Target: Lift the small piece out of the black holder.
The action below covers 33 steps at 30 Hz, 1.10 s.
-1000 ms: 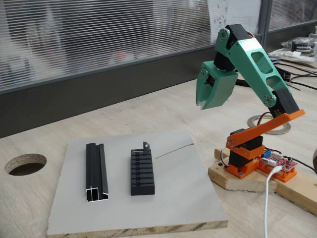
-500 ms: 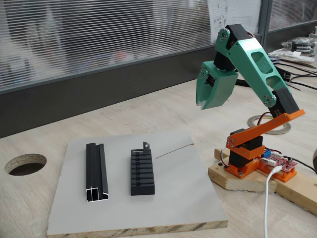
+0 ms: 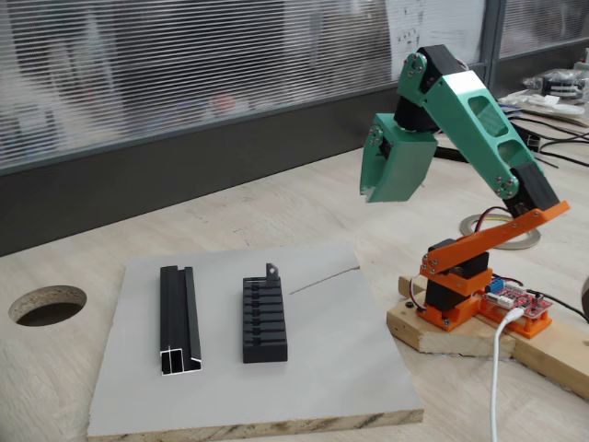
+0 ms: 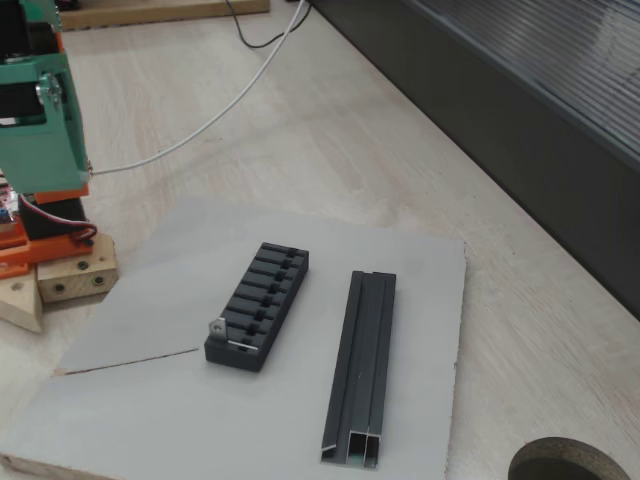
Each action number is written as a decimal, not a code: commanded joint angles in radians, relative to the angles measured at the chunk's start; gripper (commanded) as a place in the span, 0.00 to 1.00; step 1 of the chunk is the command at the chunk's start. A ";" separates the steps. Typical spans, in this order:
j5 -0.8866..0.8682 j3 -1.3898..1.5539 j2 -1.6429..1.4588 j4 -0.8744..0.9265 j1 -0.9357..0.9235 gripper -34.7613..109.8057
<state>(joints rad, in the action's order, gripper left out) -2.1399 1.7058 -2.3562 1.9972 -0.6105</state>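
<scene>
The black holder (image 3: 264, 322) (image 4: 262, 300) lies on a grey board (image 3: 340, 368) (image 4: 140, 300), its slotted top facing up. The small piece (image 3: 272, 271) (image 4: 218, 327), a tiny grey metal tab with a hole, stands upright in the holder's end slot, the far end in one fixed view and the near-left end in the other. My green gripper (image 3: 370, 193) (image 4: 45, 185) hangs folded under the arm, well above the table and far off to the side of the holder. Its jaws look closed together with nothing in them.
A longer black channel rail (image 3: 179, 318) (image 4: 365, 365) lies parallel to the holder on the board. The arm's orange base sits on a wooden block (image 3: 442, 331) beside the board. A round hole (image 3: 48, 304) is cut in the table. A tape ring (image 3: 504, 230) and cables lie behind the base.
The gripper has turned slightly in place. The holder, small piece and rail have not moved.
</scene>
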 commanded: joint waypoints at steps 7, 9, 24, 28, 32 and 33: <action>-0.420 -0.026 0.187 0.026 0.313 0.34; -0.489 -0.031 0.225 0.023 0.357 0.34; -0.776 -0.020 0.442 -0.393 0.399 0.34; -0.764 -0.020 0.466 -0.393 0.388 0.34; -0.764 -0.018 0.488 -0.394 0.387 0.34; -0.762 -0.018 0.505 -0.394 0.388 0.34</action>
<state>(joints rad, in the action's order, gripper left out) -2.8946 1.6843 -1.8669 1.5984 -0.2178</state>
